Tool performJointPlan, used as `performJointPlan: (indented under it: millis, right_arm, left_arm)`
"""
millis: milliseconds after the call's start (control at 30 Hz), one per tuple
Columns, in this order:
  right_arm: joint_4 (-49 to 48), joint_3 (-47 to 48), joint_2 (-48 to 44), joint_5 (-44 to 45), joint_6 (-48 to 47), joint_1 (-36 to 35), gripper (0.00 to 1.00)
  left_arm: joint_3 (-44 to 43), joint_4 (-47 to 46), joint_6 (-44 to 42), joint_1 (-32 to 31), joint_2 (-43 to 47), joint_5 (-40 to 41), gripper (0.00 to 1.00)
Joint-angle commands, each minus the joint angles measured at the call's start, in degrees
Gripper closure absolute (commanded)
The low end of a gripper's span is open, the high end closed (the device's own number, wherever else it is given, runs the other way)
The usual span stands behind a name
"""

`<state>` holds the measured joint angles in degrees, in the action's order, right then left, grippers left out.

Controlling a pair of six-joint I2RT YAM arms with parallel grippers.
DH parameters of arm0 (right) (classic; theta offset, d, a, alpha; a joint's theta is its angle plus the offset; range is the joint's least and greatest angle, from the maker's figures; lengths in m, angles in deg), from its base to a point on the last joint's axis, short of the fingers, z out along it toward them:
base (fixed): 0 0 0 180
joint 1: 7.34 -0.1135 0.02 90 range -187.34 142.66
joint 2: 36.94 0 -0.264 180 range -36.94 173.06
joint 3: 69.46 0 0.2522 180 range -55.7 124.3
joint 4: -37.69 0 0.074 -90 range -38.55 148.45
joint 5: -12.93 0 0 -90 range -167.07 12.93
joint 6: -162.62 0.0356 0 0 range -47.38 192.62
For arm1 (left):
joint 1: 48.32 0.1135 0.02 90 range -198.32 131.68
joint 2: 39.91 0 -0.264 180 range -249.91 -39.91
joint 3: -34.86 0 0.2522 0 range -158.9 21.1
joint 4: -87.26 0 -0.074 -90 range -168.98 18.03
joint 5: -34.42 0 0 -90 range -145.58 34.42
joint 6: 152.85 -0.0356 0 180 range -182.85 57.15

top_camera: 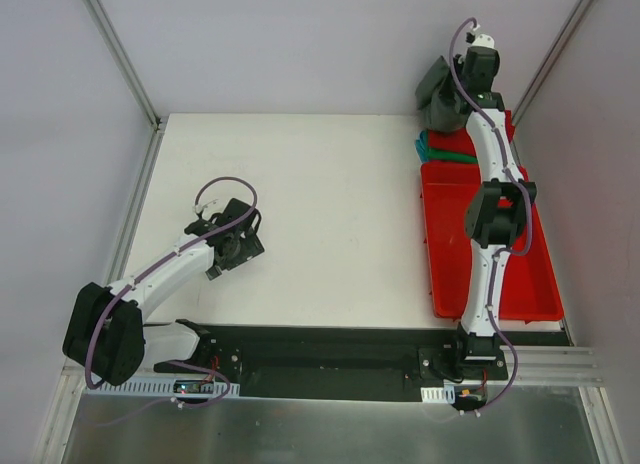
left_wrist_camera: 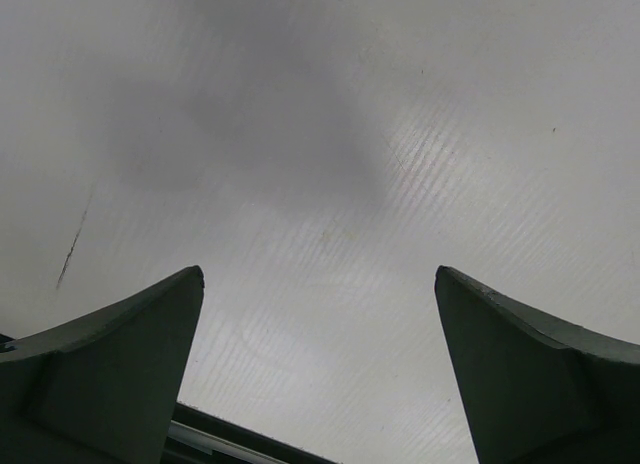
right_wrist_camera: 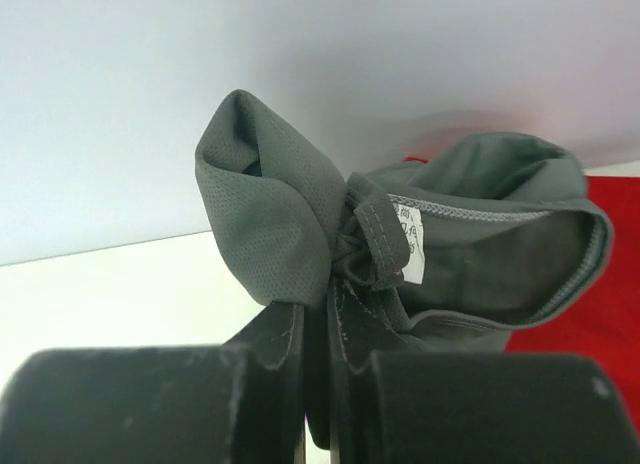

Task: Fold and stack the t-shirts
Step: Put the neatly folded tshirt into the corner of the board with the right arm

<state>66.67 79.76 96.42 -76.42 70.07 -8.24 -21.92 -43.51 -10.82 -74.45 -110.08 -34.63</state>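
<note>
My right gripper [top_camera: 455, 96] is shut on a bunched dark charcoal-grey t-shirt [top_camera: 437, 88], held up at the far right corner beyond the red tray. In the right wrist view the grey t-shirt [right_wrist_camera: 270, 204] is pinched at its collar, where a white label shows, and the right gripper [right_wrist_camera: 325, 304] has its jaws pressed together on the cloth. A folded teal-green t-shirt [top_camera: 440, 147] lies at the tray's far end. My left gripper [top_camera: 236, 242] hovers open over the left part of the table. The left wrist view shows the left gripper [left_wrist_camera: 320, 276] with only bare table between its fingers.
The red plastic tray [top_camera: 448, 246] runs along the table's right side, under my right arm. A red surface [right_wrist_camera: 610, 294] shows behind the grey cloth. White walls with metal rails [top_camera: 120, 54] enclose the table. A black strip [top_camera: 320, 349] borders the near edge.
</note>
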Motion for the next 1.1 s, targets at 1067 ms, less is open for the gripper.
performJointPlan:
  millis: [1067]
  right_arm:
    - [1.92,1.65,-1.08,-13.56,6.23,14.62,0.99]
  left_arm:
    - [-4.17,0.31,0.79,0.55,-4.97,-2.58,0.01]
